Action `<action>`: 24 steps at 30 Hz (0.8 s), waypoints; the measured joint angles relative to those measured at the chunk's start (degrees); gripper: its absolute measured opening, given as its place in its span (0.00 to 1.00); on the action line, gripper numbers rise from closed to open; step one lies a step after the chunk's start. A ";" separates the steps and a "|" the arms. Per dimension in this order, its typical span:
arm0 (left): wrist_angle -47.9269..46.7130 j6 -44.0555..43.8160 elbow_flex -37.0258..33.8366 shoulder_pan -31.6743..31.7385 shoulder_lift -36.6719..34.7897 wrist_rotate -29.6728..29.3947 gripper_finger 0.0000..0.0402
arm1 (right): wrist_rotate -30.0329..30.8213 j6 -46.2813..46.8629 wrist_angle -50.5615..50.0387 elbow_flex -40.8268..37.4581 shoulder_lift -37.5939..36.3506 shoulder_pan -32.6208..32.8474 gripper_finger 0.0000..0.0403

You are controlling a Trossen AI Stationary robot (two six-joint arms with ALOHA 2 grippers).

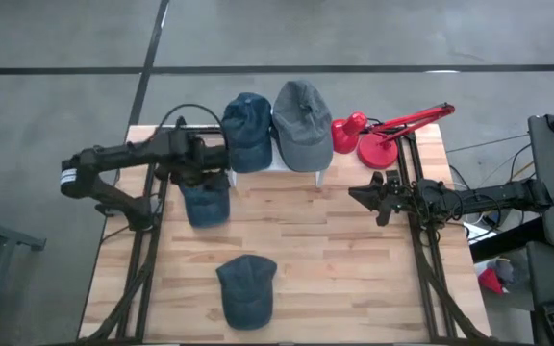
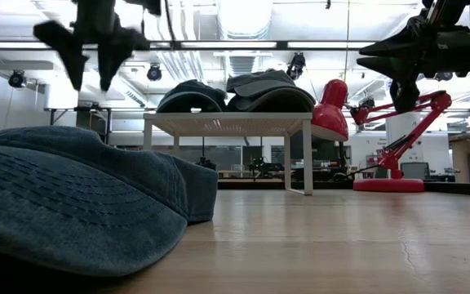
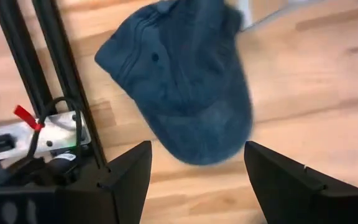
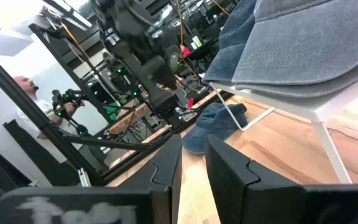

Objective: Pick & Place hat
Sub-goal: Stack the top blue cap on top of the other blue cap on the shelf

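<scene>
Left gripper (image 1: 200, 165): hung above the table with its fingers (image 3: 127, 180) spread wide and nothing between them.

Dark blue denim cap under it (image 1: 206, 205): lay on the wooden table (image 1: 354, 250) directly below the spread fingers, just off the near edge of the white rack; in the left wrist view the cap (image 3: 185, 93) filled the gap ahead of the fingertips, button and seams up, brim toward the camera.

Handling, as a judgement: soft washed cotton, light, crown likely to collapse under a pinch; only the brim looked at all stiff. Not slippery, not fragile.

Where to hold, as a judgement: a pinch of the crown fabric near the button, or across the brim edge, seemed the likeliest hold (a wide-open descent straight down would gather cloth between the fingers).

White rack (image 1: 301, 165): stood beyond the left gripper, carrying a second dark blue cap (image 1: 247, 130) and a grey cap (image 1: 301, 123) side by side.

Third denim cap (image 1: 246, 288): lay well apart from both grippers, at the table's near edge.

Red desk lamp (image 1: 378, 135): stood beyond the right gripper, beside the rack.

Right gripper (image 1: 378, 197): waited above the table's right side, fingers (image 4: 166, 171) nearly together on nothing, pointed toward the rack.
</scene>
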 joint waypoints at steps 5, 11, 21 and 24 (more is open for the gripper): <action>10.41 -4.34 -11.42 -0.35 -4.28 -0.05 0.64 | 0.00 0.17 0.00 0.00 0.00 0.00 0.17; 20.66 -7.68 -21.94 -0.34 -8.54 0.03 0.64 | 0.00 0.17 0.00 0.00 0.02 0.00 0.17; 29.76 -9.71 -29.95 -0.17 -8.78 -2.71 0.64 | 0.00 0.43 0.01 0.00 0.00 0.00 0.17; 31.18 -9.72 -31.02 0.06 -8.27 -4.14 0.64 | 0.00 0.47 0.01 0.00 0.00 0.00 0.17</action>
